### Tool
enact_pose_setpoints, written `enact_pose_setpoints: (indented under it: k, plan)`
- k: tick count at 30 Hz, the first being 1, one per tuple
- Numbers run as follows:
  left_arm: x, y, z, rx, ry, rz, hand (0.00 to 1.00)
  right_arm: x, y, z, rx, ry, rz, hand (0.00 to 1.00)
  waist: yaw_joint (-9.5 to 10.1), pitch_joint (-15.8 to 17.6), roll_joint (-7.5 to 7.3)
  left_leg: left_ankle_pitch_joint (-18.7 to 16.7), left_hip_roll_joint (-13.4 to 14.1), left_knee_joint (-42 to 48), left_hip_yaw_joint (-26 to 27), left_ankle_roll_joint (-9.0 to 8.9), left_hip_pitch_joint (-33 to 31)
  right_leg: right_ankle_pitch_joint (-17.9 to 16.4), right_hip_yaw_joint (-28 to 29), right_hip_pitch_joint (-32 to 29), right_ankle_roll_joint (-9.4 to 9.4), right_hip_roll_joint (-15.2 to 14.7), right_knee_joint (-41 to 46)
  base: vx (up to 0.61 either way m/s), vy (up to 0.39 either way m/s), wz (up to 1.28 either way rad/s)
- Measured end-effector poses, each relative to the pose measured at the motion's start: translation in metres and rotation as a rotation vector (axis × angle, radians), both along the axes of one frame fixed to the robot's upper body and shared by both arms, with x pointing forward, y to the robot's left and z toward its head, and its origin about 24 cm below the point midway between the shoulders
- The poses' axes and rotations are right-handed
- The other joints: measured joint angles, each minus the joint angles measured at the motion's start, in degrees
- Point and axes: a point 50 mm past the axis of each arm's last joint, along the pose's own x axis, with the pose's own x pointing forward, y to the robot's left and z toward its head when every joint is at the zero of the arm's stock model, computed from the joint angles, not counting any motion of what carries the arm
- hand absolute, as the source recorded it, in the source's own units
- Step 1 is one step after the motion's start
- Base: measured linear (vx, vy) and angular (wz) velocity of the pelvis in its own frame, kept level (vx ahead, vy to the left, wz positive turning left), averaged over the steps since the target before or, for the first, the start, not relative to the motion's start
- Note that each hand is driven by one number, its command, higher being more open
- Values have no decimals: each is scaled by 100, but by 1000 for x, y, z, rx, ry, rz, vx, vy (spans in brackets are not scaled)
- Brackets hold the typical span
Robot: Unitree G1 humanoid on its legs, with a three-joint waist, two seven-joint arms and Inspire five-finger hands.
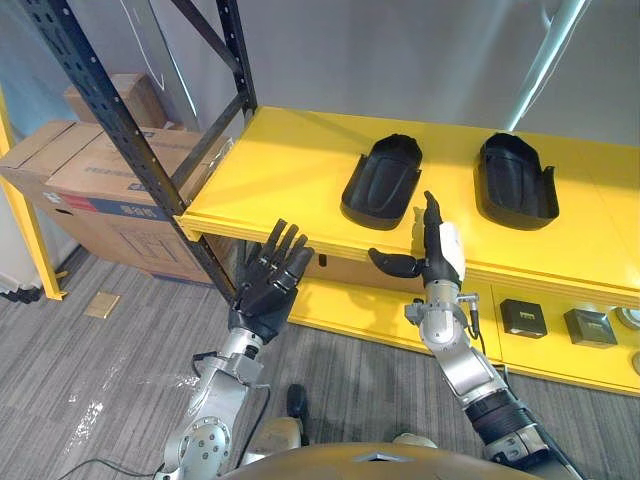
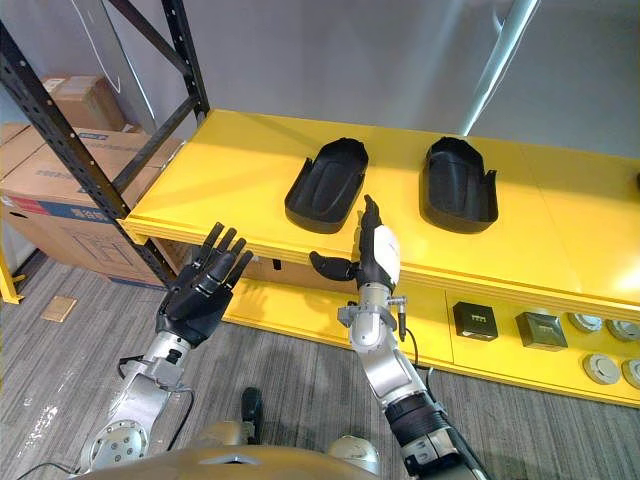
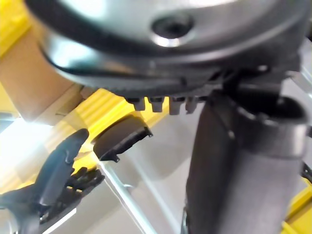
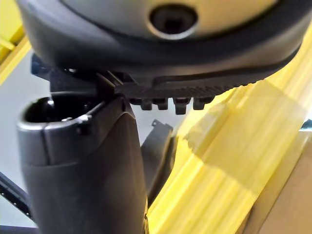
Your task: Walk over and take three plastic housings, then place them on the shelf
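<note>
Two black plastic housings lie on the yellow shelf: one near the middle and another to its right. My left hand is raised in front of the shelf's front edge, palm up, fingers straight and spread, holding nothing. My right hand stands upright just below and in front of the nearer housing, fingers straight, thumb out to the side, empty. One housing shows in the left wrist view, and an edge of a housing in the right wrist view.
A black metal upright and diagonal brace frame the shelf's left end. Cardboard boxes stand on the floor at the left. The lower yellow shelf holds small dark square parts and round parts at the right.
</note>
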Motion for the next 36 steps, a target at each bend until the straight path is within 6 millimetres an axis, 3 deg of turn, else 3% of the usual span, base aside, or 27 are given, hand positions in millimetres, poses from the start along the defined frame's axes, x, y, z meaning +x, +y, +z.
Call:
enact_pose_setpoints:
  k: [1, 2, 5, 10, 11, 12, 13, 14, 16, 20, 23, 25, 28, 36]
  plan:
    - [-1, -2, -1, -2, 5, -10, 100, 2, -3, 1, -4, 4, -19, 100, 76, 9, -14, -172, -81, 1053, -4, 295, -170, 5, 34, 25, 12, -72, -55, 22, 52, -17]
    - [0, -5, -1, -7, 2, -22, 100, 2, -5, 2, -11, -5, -29, 100, 95, -65, 203, -567, 9, 935, -88, 266, -129, 65, 85, 36, 77, 58, -113, 35, 15, -14]
    - [2, -4, 1, -1, -8, -22, 100, 6, -10, 6, -2, -26, -67, 100, 60, -36, 26, -516, -148, 114, -49, 135, 98, 58, 149, -119, 29, -2, -96, 4, 42, 22]
    - [-2, -2, -3, 3, 13, -16, 100, 12, -12, 15, 24, -53, -69, 100, 65, 7, 66, -412, -188, -232, 57, 15, 293, 35, 162, -207, 7, -58, 98, -45, 24, 12]
    - [-1, -2, -1, 5, 4, -17, 100, 14, -10, 21, 58, -70, -54, 100, 84, 56, -118, -450, -270, 22, 193, 72, 180, 38, 176, -237, -9, -224, -61, 25, 60, -11]
    - [-1, -2, 0, 2, -1, -19, 100, 14, -9, 29, 84, -92, -33, 100, 123, 75, -108, -457, -235, 846, 161, 360, -40, 40, 215, -267, -13, -247, -103, 110, 39, -36]
    - [-2, -3, 0, -2, 1, -18, 100, 12, -7, 42, 121, -133, 15, 100, 139, 34, 147, -889, -79, 842, 71, 312, 26, 60, 286, -270, -7, -43, -192, 120, 22, -40]
    - [-1, -1, 0, 3, -2, -12, 100, 12, -3, 47, 147, -153, 51, 100, 124, 78, 60, -879, -118, 733, 122, 226, 76, 81, 369, -271, -7, -64, -233, 99, 16, -28]
    - [0, 8, 3, 29, -18, 17, 100, 2, 8, 71, 213, -237, 233, 100, 8, 170, -94, -712, -129, 375, 270, 224, 148, 89, 421, -428, -40, -66, -258, 25, 33, -12]
    - [0, 17, 4, 45, -22, 53, 100, -32, 13, 86, 313, -271, 513, 100, -4, 182, -157, -678, -138, 246, 307, 196, 373, 95, 504, -406, -35, -71, -10, 80, -16, -2]
    - [-5, 23, 10, 44, -42, 98, 100, -52, 7, 82, 397, -245, 610, 100, -31, 170, -165, -668, -77, 168, 299, 130, 526, 364, 500, -363, 17, -20, 87, 120, -64, 2]
    - [-8, 24, 13, 43, -50, 106, 100, -55, 0, 78, 382, -227, 593, 100, -34, 161, -133, -660, 17, 166, 318, 116, 532, 361, 509, -361, 10, 78, 61, 115, -88, -8]
    - [-9, 22, 15, 39, -50, 107, 100, -56, -12, 77, 353, -227, 535, 100, -102, 162, -133, -664, 113, 152, 377, 69, 604, 359, 551, -286, 0, 189, -34, 103, -68, -13]
    - [-8, 18, 13, 37, -18, 113, 100, -50, -17, 64, 139, -225, 335, 100, -167, 163, -136, -694, 106, -69, 486, 31, 872, 353, 651, -172, -8, 210, -78, 18, 0, -8]
